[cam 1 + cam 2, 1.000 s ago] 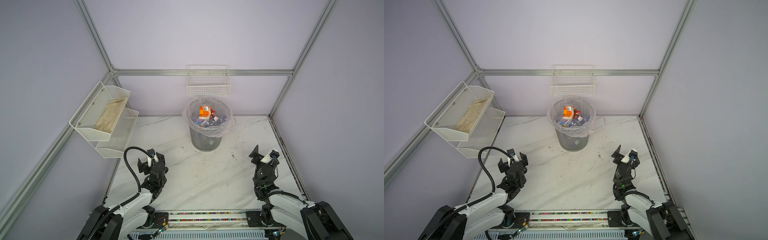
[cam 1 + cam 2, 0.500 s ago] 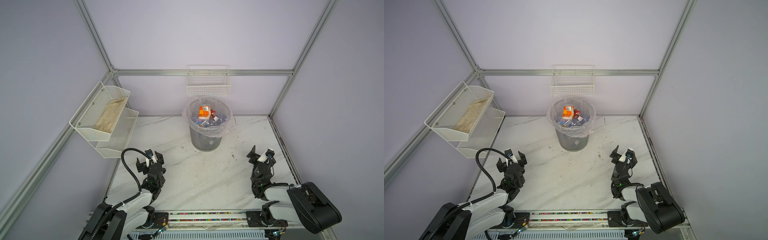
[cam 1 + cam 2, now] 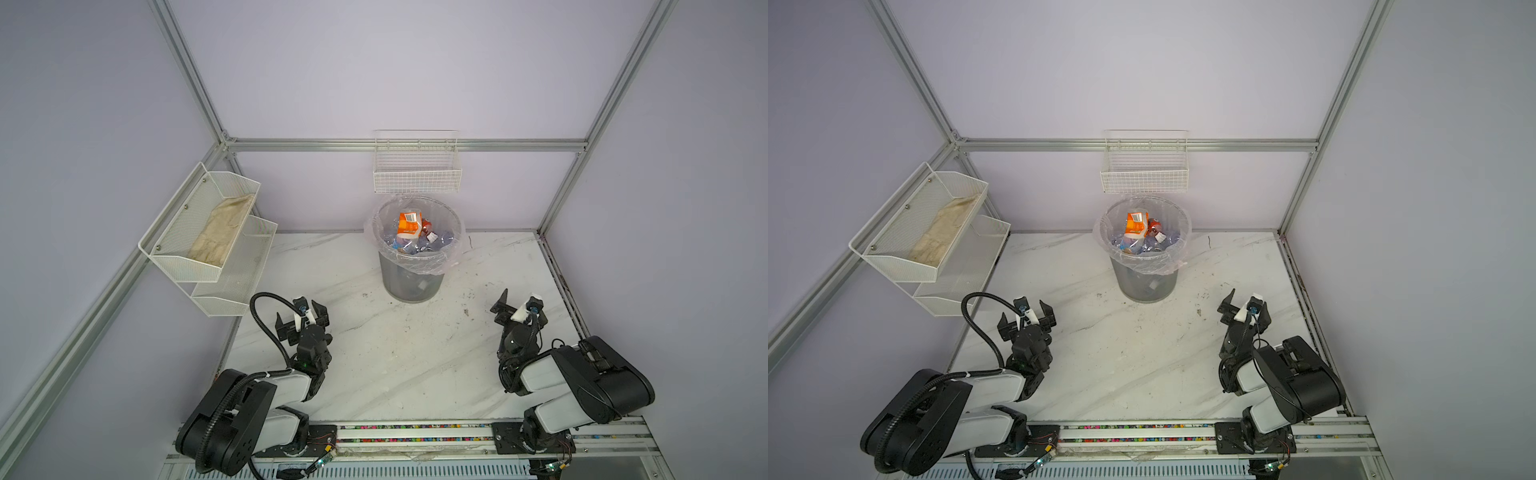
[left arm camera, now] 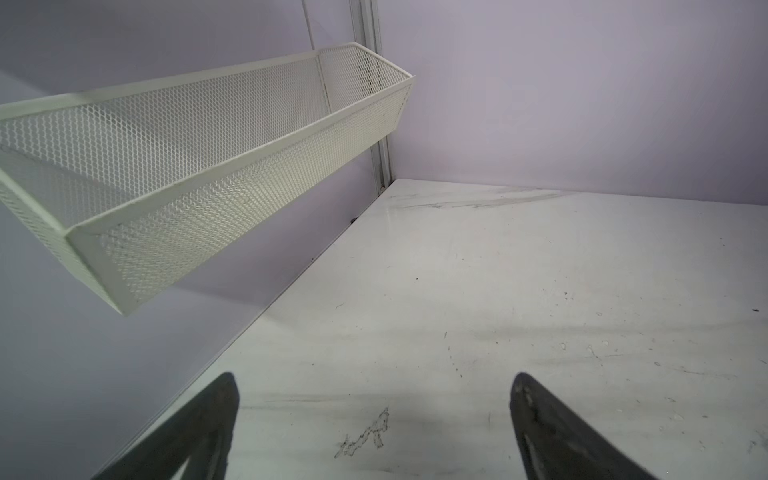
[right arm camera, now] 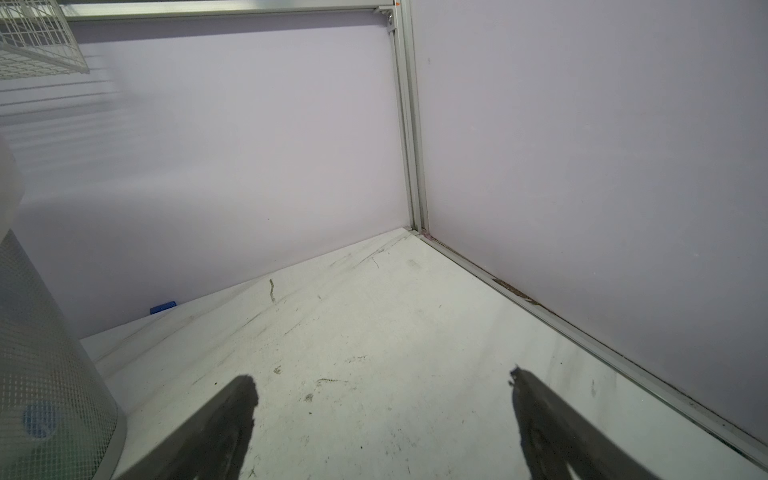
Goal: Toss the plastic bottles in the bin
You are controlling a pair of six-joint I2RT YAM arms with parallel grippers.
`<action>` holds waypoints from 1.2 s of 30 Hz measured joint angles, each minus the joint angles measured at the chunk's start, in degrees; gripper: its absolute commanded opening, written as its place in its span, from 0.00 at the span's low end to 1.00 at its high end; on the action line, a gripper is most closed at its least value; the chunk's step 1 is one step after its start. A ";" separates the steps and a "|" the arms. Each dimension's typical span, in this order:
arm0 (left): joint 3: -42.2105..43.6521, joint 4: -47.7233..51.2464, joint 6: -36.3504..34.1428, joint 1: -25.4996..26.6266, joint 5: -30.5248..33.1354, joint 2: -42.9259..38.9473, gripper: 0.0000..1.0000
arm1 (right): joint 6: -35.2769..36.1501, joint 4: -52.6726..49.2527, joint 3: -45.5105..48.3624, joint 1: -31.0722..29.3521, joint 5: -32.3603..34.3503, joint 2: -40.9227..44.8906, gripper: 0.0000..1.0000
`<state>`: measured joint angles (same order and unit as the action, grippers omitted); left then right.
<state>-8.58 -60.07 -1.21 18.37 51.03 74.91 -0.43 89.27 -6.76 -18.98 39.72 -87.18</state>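
Note:
The bin (image 3: pixel 411 286) (image 3: pixel 1144 286) is a grey mesh wastebasket with a clear liner, standing at the back middle of the marble table. Several plastic bottles (image 3: pixel 409 232) (image 3: pixel 1138 232) lie piled inside it, an orange-labelled one on top. Every bottle I see is inside the bin. My left gripper (image 3: pixel 302 318) (image 3: pixel 1026 318) (image 4: pixel 374 386) hovers low at the front left, open, with only bare tabletop between its fingers. My right gripper (image 3: pixel 519 307) (image 3: pixel 1246 309) (image 5: pixel 382 386) is open and empty at the front right. The bin's wall (image 5: pixel 41 353) shows at the edge of the right wrist view.
Two white mesh shelves (image 3: pixel 208 249) (image 4: pixel 208 158) hang on the left wall, the upper one holding a beige cloth (image 3: pixel 222 232). A white wire basket (image 3: pixel 417 174) hangs on the back wall above the bin. A small blue thing (image 5: pixel 163 308) lies by the back wall.
Both arms have moved at the elbows. The grippers shifted only slightly and stayed open.

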 measured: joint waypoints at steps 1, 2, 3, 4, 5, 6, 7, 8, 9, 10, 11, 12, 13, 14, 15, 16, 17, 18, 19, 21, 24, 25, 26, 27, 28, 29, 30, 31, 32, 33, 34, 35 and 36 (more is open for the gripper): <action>0.00 -1.33 -0.44 0.00 -0.04 0.90 1.00 | 0.11 0.20 -0.07 0.00 0.00 -0.57 0.97; 0.00 -2.45 -0.83 0.00 -0.02 1.49 1.00 | 0.15 0.28 -0.15 0.00 0.00 -1.01 0.98; 0.00 -3.91 -1.33 0.00 -0.02 2.12 1.00 | 0.28 0.63 -0.15 0.00 0.02 -1.70 0.98; 0.00 -5.16 -1.51 0.00 -0.02 2.51 1.00 | 0.39 0.92 -0.15 0.00 0.00 -2.43 0.97; 0.00 -6.14 -1.62 0.00 -0.02 2.78 1.00 | 0.61 1.07 -0.15 0.00 0.02 -3.19 0.98; 0.00 -6.97 -1.66 0.00 -0.04 2.93 1.00 | 0.90 1.20 -0.15 0.00 0.11 -4.02 0.97; 0.00 -7.74 -1.90 -0.09 -0.26 2.97 1.00 | 1.09 1.22 -0.13 0.00 0.15 -4.79 0.97; 0.00 -8.41 -2.14 -0.37 -0.76 3.08 1.00 | 1.11 1.22 -0.11 0.00 0.17 -5.20 0.97; 0.00 -9.03 -2.47 -0.79 -1.09 3.26 1.00 | 1.14 1.20 -0.07 0.00 0.26 -5.44 0.97; 0.00 -9.51 -2.54 -1.20 -1.33 3.54 1.00 | 1.11 1.36 0.02 0.00 0.37 -5.44 0.97; 0.00 -9.70 -2.58 -1.53 -1.64 3.76 1.00 | 1.11 1.42 0.04 0.00 0.46 -5.44 0.97; 0.00 -9.70 -2.64 -1.70 -2.05 3.82 1.00 | 1.11 1.42 0.04 0.00 0.55 -5.49 0.97; 0.00 -9.75 -2.67 -1.81 -2.60 3.82 1.00 | 1.11 1.40 0.04 0.00 0.76 -5.53 0.97; 0.00 -9.90 -2.67 -1.86 -2.86 3.82 1.00 | 1.11 1.46 0.04 0.00 1.07 -5.62 0.97; 0.00 -10.12 -2.62 -1.95 -3.10 3.82 1.00 | 1.16 1.60 0.04 0.00 1.40 -5.81 0.97; 0.00 -10.27 -2.45 -2.23 -3.48 3.82 1.00 | 1.22 1.60 0.02 0.00 1.51 -6.08 0.97; 0.00 -10.47 -2.29 -2.67 -3.80 3.82 1.00 | 1.31 1.62 0.02 0.00 1.57 -6.32 0.97; 0.00 -10.62 -2.05 -3.28 -4.20 3.82 1.00 | 1.49 1.64 0.00 0.00 1.57 -6.58 0.97; 0.00 -10.86 -1.51 -4.02 -4.44 3.91 1.00 | 1.84 1.64 -0.07 0.00 1.53 -6.86 0.98; 0.00 -11.45 -0.90 -5.16 -4.61 4.42 1.00 | 2.60 1.73 -0.44 0.00 1.33 -7.58 0.97; 0.04 -12.81 -0.31 -6.05 -5.14 5.64 1.00 | 2.73 1.79 -1.53 0.52 1.16 -9.44 0.97; 0.09 -13.84 -0.04 -6.10 -5.46 6.40 1.00 | 2.71 1.79 -1.84 0.87 1.11 -10.05 0.97; 0.22 -14.67 0.07 -6.10 -5.88 7.23 1.00 | 2.71 1.79 -1.97 1.11 1.03 -10.40 0.97; 0.63 -15.69 0.11 -6.10 -6.21 8.11 1.00 | 2.71 1.81 -2.03 1.29 0.90 -10.67 0.97; 1.14 -16.50 0.11 -6.10 -6.49 8.68 1.00 | 2.75 1.79 -2.03 1.38 0.59 -10.78 0.97; 1.79 -17.46 0.13 -6.10 -6.78 9.25 1.00 | 2.86 1.81 -2.10 1.42 0.17 -10.95 0.97; 2.38 -18.51 0.11 -6.10 -7.08 9.90 1.00 | 3.19 1.88 -2.34 1.49 -0.35 -11.43 0.97; 2.62 -18.99 0.11 -6.10 -7.41 10.36 1.00 | 3.56 1.88 -2.80 1.49 -0.92 -12.11 0.98; 2.78 -19.47 0.07 -6.10 -7.96 10.91 1.00 | 3.93 1.86 -3.41 1.49 -1.68 -13.05 0.97; 2.80 -19.93 -0.02 -6.10 -8.76 11.39 1.00 | 4.37 1.84 -4.15 1.53 -2.25 -14.10 0.97; 2.80 -20.24 -0.20 -6.05 -9.55 11.76 1.00 | 4.81 1.84 -4.74 1.53 -3.13 -14.86 0.97; 2.80 -20.61 -0.52 -5.95 -10.56 12.26 1.00 | 5.18 1.79 -5.07 1.55 -3.74 -15.39 0.97; 2.80 -20.81 -1.07 -5.84 -11.58 12.74 1.00 | 5.53 1.79 -5.20 1.57 -4.59 -15.67 0.97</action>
<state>-5.78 -80.88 -2.28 12.53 39.44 87.66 5.10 91.07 -11.97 -17.41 35.14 -102.85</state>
